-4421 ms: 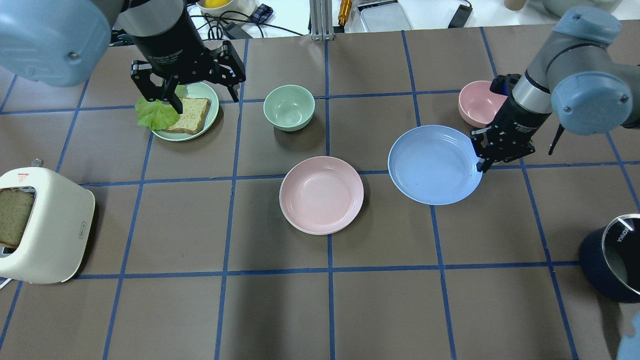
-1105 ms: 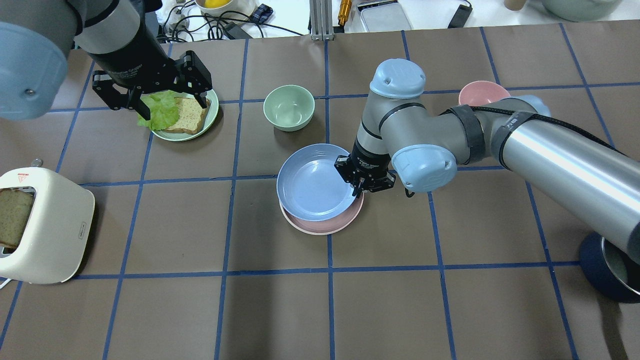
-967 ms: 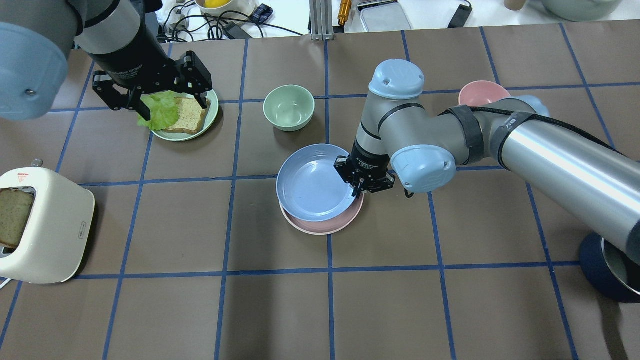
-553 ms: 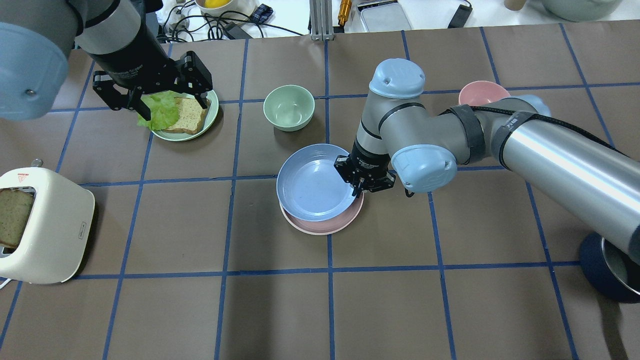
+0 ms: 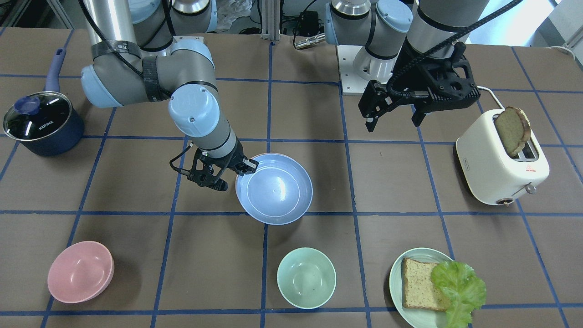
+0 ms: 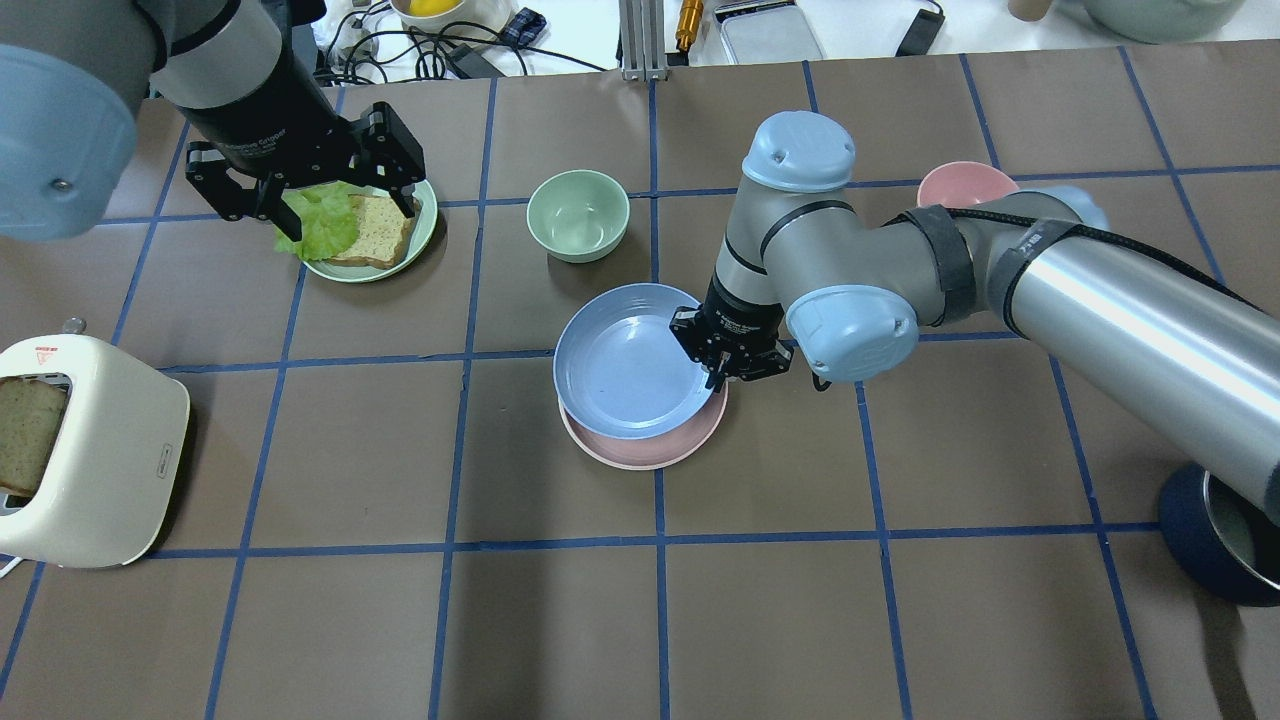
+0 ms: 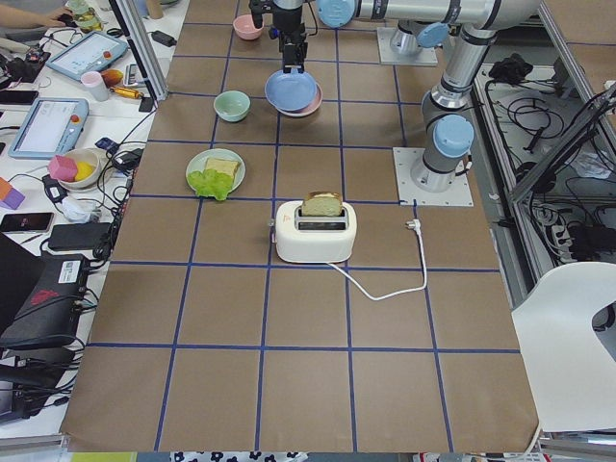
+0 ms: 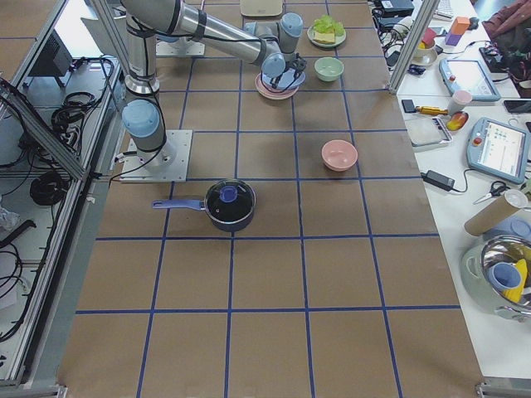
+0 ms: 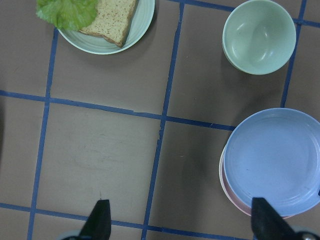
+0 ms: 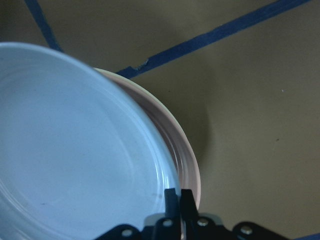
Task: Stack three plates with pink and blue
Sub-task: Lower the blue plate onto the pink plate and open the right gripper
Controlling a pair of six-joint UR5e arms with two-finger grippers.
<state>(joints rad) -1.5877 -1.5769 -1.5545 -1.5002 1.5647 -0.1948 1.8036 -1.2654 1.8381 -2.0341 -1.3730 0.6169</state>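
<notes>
my right gripper [image 6: 718, 378] pinches the right rim of the blue plate [image 6: 620, 365], which overlaps the pink plate [image 6: 640, 455]; my left gripper [image 6: 335, 205] hangs wide open, far left.

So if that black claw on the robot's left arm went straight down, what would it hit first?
Probably the bare brown table, near a blue tape line: the left gripper points down clear of the pale green bread plate and the light blue round plastic plate.
</notes>
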